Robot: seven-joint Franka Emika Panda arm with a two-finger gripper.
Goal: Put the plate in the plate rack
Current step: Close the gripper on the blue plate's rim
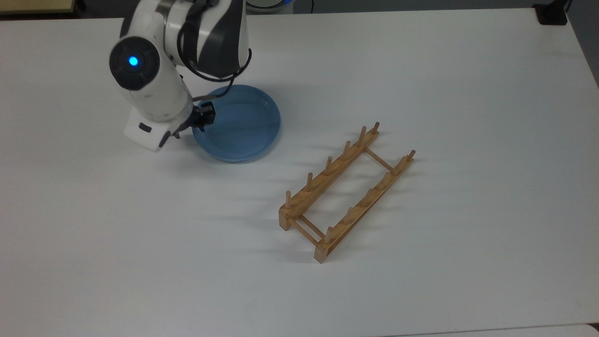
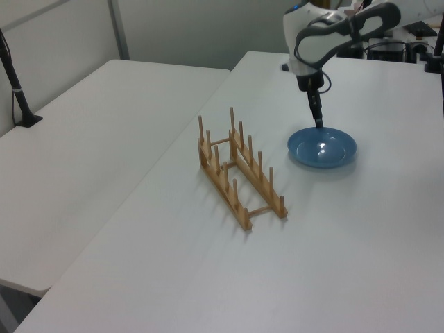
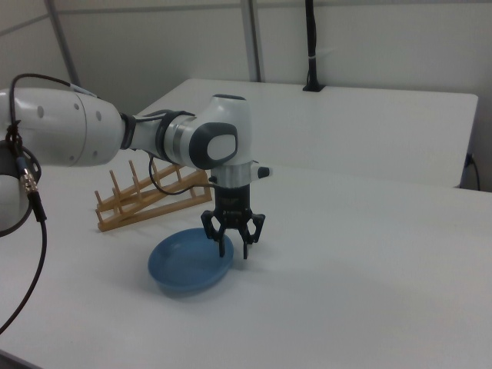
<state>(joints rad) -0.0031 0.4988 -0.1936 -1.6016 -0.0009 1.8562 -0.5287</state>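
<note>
On the smooth white table [image 1: 421, 70], the round, glossy light blue plate [image 1: 243, 124] is seen lying flat, well apart from the pegged wooden plate rack [image 1: 344, 189], while the black gripper [image 3: 234, 249] is held empty with fingers spread astride the plate's raised rim.

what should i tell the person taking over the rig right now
Pincer: open, holding nothing, low at the plate's rim, one finger over the inside, the other outside.
Plate: flat on the white table, on the side of the rack toward the top view's upper left, apart from it.
Plate rack: upright on the table, no plate in it.
Done: arm brought to the plate's edge.
Left: shut on the rim, lift, carry to the rack, stand the plate between the pegs, release.
</note>
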